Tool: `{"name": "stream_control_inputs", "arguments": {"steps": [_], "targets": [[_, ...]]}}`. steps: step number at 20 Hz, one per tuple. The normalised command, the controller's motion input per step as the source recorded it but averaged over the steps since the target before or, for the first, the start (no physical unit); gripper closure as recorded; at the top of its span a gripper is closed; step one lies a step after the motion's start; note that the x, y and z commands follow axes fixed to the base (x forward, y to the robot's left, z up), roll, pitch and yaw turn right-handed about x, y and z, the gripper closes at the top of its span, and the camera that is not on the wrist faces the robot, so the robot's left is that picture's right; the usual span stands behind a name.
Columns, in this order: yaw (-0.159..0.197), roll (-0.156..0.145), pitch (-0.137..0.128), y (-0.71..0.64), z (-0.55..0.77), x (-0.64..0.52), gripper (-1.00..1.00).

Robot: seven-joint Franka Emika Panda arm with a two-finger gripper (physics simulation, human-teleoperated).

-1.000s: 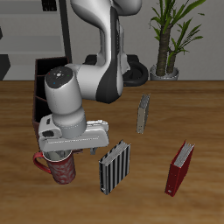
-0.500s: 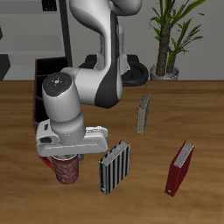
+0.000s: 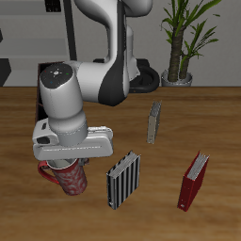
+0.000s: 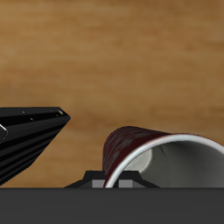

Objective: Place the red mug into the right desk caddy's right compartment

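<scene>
Wooden table [image 3: 188,122] with books, potted plant [image 3: 184,38] behind.

The arm lifted the red mug off the tabletop, wrist pointing downward, its claw [image 3: 69,168] clamped shut.

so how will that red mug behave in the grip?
The red mug looks rigid, so it probably won't deform. It hangs tilted under the gripper, so it may swing or slip. Its round body would likely roll if dropped sideways.
</scene>
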Motion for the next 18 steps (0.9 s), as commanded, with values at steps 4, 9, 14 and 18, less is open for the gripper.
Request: {"name": "stream_control_inputs", "arguments": {"steps": [4,9,14,18], "targets": [[0.0,-0.007,-0.09,-0.03,0.65,-0.16,1.0],[-0.002,-0.022,-0.099,-0.09,0.8,-0.22,1.0],[-0.029,-0.037,-0.083,-0.21,0.85,-0.31,1.0],[-0.064,-0.064,-0.053,-0.31,0.76,-0.43,1.0]]}}
